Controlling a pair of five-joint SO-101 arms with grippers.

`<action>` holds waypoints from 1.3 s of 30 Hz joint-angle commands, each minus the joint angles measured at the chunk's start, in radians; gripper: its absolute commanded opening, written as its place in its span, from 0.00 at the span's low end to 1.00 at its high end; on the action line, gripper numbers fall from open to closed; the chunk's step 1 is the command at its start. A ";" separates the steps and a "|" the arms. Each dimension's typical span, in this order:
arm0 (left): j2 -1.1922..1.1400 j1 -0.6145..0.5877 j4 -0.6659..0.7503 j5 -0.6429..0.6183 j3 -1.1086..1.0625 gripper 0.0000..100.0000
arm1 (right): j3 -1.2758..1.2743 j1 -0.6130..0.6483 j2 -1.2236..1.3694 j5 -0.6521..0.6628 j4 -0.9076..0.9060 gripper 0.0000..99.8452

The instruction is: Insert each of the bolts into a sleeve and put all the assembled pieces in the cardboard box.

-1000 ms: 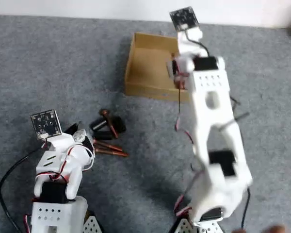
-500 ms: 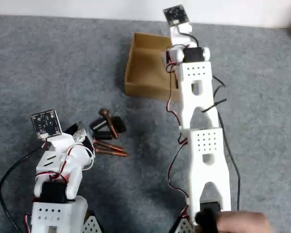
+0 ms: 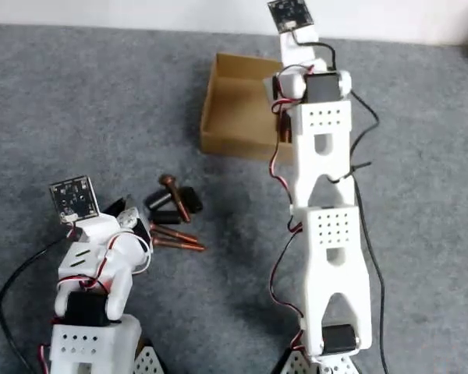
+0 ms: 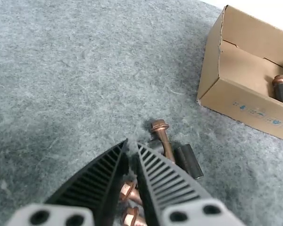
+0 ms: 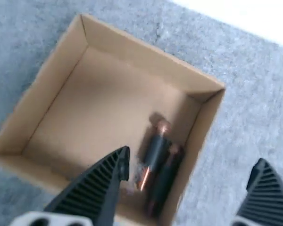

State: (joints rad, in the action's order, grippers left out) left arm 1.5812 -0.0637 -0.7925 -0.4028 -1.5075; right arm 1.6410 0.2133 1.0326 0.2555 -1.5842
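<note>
**A:** Where are the right fingers [image 5: 101, 181]?

**B:** Above the cardboard box [image 5: 94, 108], spread wide apart with nothing between them. In the high view the box sits at 12 o'clock on the grey counter [image 3: 101, 101], and the right arm [image 3: 327, 234] lies stretched out over the box's 3 o'clock side.

**A:** What is in the box?

**B:** Two assembled pieces [image 5: 156, 149], each a copper bolt in a black sleeve. They lie side by side and touching on the box floor, close against one wall near a corner.

**A:** And the left fingers [image 4: 108, 174]?

**B:** Above the counter at about 9 o'clock, closed to a thin slit and gripping nothing. They point toward the loose parts.

**A:** How do those parts lie?

**B:** In the high view they are just beside the left fingers. At their 2 o'clock, one bolt [image 3: 174, 195] rests tilted across the black sleeves [image 3: 189, 199]. At their 4 o'clock, two more bolts [image 3: 176, 239] lie side by side on the counter. The whole pile is well apart from the box.
</note>
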 commanded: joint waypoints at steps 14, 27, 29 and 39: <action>-0.156 -0.004 -0.006 0.046 0.137 0.04 | -0.452 0.044 -0.865 -0.057 -0.183 0.35; -0.613 -0.189 -0.129 0.038 0.440 0.04 | -1.994 0.618 -1.725 -0.051 0.107 0.35; -0.613 -0.188 -0.127 0.038 0.438 0.04 | -2.161 0.621 -1.687 -0.051 0.242 0.35; -0.613 -0.229 -0.121 0.038 0.438 0.04 | -2.218 0.621 -1.334 -0.110 0.598 0.35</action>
State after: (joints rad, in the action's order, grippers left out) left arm 0.9720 -0.2770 -0.9152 -0.3629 -1.1270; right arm -0.6237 0.8255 -0.4035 0.2033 -1.1070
